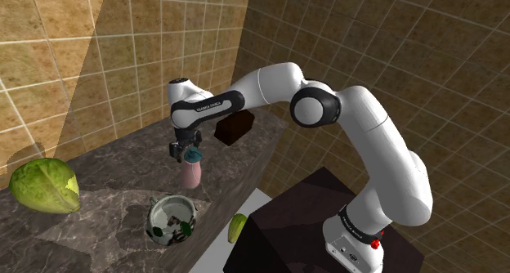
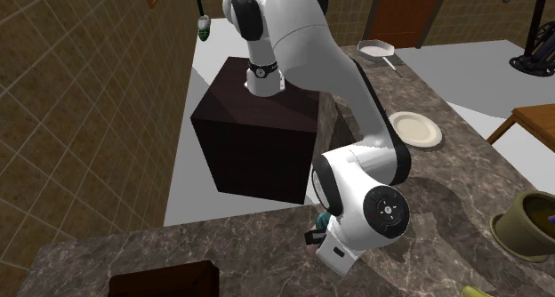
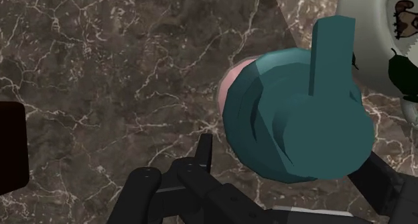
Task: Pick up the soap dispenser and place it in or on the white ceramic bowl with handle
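The soap dispenser (image 1: 193, 173), with a pink body and a teal pump head, stands upright on the dark marble counter (image 1: 106, 173). My gripper (image 1: 186, 151) hangs over it, open, at the level of the pump head. In the wrist view the teal head (image 3: 301, 115) sits between the fingers of the gripper (image 3: 293, 155). One finger (image 3: 205, 149) stands a small gap away from it and the other is mostly hidden behind it. The white bowl with dark markings and a handle (image 1: 172, 219) stands a short way from the dispenser, toward the counter's front edge, and its rim (image 3: 375, 28) appears just beyond the dispenser. The teal head (image 2: 322, 220) peeks out beside the wrist.
A green cabbage (image 1: 45, 185) lies at the shoulder view's left. A dark brown box (image 1: 235, 128) stands against the tiled wall behind the arm. A green vegetable (image 1: 237, 227) lies by the stand (image 1: 302, 222). A plate (image 2: 416, 129), a pan (image 2: 378, 49) and an olive pot (image 2: 529, 224) sit farther along.
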You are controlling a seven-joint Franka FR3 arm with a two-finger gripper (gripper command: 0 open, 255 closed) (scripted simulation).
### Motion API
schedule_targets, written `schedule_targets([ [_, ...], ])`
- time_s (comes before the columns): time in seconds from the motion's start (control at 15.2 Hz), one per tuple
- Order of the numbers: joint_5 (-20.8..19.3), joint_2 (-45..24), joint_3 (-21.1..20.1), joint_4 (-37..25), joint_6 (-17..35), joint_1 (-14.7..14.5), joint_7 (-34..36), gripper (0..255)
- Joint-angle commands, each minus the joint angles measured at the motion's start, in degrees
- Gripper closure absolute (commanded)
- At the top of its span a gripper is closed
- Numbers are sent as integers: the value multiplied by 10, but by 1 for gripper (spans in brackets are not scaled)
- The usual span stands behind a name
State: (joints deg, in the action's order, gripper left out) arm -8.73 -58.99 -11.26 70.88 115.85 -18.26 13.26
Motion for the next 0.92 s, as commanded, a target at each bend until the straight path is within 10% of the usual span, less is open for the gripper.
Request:
schedule_targets([
  [0.0, 0, -3, 0, 0, 3, -1, 0, 0],
  [0.46, 0, -3, 0, 0, 3, -1, 0, 0],
  [0.53, 0, -3, 0, 0, 3, -1, 0, 255],
  [0.86, 0, -2, 0, 1, 3, -1, 1, 255],
])
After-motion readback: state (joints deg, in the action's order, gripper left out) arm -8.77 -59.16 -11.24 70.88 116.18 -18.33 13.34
